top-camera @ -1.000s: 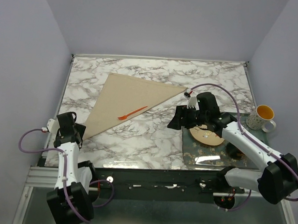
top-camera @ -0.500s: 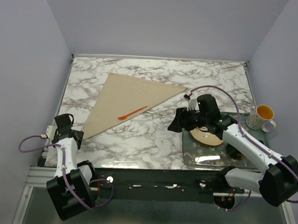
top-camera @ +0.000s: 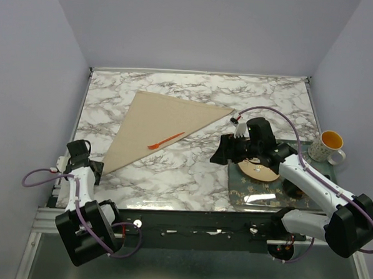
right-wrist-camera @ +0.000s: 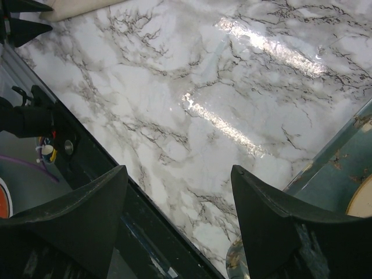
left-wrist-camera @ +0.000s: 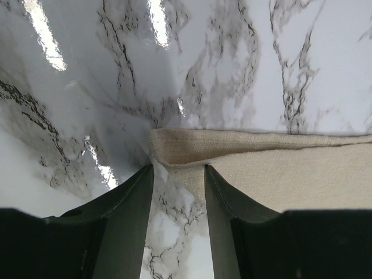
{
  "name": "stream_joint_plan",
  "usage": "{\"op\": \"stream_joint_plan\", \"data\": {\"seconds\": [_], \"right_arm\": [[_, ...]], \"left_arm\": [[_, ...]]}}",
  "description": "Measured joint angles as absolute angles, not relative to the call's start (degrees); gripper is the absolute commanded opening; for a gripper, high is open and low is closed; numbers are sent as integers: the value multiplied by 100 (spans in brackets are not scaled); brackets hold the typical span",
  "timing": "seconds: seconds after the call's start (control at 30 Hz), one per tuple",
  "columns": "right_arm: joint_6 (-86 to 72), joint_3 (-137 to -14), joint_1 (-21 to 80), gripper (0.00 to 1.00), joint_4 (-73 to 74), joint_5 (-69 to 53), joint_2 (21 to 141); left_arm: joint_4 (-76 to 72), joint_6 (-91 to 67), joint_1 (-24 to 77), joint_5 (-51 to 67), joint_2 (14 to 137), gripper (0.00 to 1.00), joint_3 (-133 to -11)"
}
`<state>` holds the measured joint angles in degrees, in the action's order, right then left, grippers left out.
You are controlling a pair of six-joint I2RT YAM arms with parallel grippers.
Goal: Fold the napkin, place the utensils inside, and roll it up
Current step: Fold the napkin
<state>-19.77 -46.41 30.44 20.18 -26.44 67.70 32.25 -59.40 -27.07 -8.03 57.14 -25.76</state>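
Pale lavender walls (top-camera: 198,27) enclose a white marble-patterned surface (top-camera: 191,171) veined in grey. The tan cloth napkin (top-camera: 156,122) is seen folded into a triangle on the left half of the surface, its long edge running from the near-left corner up to a point at the right. The slim orange plastic utensil (top-camera: 166,140) lies on the napkin close to that long edge, tilted, with its widened tip toward the near left.

The left tool (left-wrist-camera: 178,168) is held low at the napkin's near-left corner. Its dark fingers (left-wrist-camera: 131,197) are spread partway, and the hemmed corner of the cloth lies between their tips without being pinched.

The right tool (right-wrist-camera: 177,174) is spread wide over bare marble, with nothing held between its fingers, just left of a dark green patterned placemat (top-camera: 252,192). A round tan plate (top-camera: 263,173) rests on that placemat, partly covered by the right arm. A yellow-and-white mug (top-camera: 329,146) with an orange interior stands at the far right edge.
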Motion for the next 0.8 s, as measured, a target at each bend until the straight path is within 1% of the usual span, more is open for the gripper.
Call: {"op": "stream_joint_plan", "data": {"seconds": [0.17, 0.33, 0.57, 0.6, 0.63, 0.67, 0.73, 0.8], "right_arm": [[-1979, -4641, 3044, 80, 2018, -2641, 6770], [-1979, -4641, 3044, 80, 2018, -2641, 6770], [-1979, -4641, 3044, 80, 2021, -2637, 6775], [-1979, -4644, 3044, 80, 2021, -2635, 6783], [-1979, -4641, 3044, 80, 2021, -2633, 6788], [-1979, -4644, 3044, 80, 2021, -2633, 6792], [-1979, -4644, 3044, 80, 2021, -2633, 6799], [-1975, -4644, 3044, 80, 2021, -2633, 6816]], "left_arm": [[3249, -6038, -2773, -832, 5911, 51, -2674], [3273, -5953, -2779, -1007, 6573, 51, -3081], [3238, -5774, -2779, -1179, 7008, 46, -3332], [3225, -5758, -2779, -1188, 7011, 40, -3332], [3201, -5741, -2779, -1197, 7011, 37, -3308], [3181, -5723, -2779, -1199, 7006, 29, -3280], [3138, -5682, -2779, -1234, 6938, 19, -3208], [3065, -5673, -2773, -1280, 6847, 5, -3127]]}}
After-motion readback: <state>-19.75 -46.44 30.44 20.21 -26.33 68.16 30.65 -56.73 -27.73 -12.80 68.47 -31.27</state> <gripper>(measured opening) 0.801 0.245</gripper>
